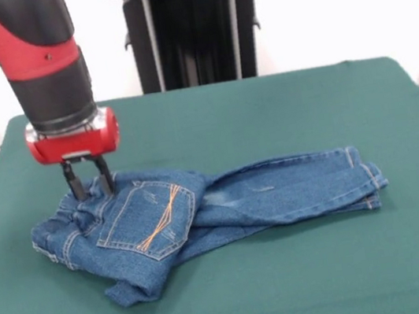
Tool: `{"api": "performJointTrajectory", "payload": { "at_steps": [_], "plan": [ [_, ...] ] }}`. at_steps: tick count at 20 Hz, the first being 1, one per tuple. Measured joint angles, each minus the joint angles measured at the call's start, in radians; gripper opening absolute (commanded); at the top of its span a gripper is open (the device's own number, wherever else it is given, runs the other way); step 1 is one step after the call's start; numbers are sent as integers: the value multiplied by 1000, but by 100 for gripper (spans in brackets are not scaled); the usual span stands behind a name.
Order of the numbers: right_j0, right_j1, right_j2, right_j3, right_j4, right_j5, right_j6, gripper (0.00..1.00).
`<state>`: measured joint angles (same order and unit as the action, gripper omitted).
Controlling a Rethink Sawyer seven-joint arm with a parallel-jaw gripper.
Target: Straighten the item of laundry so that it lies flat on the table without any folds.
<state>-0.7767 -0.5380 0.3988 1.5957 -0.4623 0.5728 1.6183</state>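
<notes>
end effector [92, 190] tips just above bunched jeans [202, 210], grip about half open.

A wide table [282, 113] with a dark green, felt-like top fills most of the front view. One thing lies directly on it: a small pair of blue denim jeans [202, 210], left of the middle. The waist end is bunched and folded over at the left, showing an orange-stitched back pocket [149, 218]. The legs run to the right, one lying over the other, with faded whitish patches; their hems are well right of the table's middle.
</notes>
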Motion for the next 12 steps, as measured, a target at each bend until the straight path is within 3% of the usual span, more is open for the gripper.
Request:
{"api": "performJointTrajectory", "payload": {
  "at_steps": [12],
  "plan": [
    [0, -74, 0, 4, 0, 14, 0, 100]
  ]
}}
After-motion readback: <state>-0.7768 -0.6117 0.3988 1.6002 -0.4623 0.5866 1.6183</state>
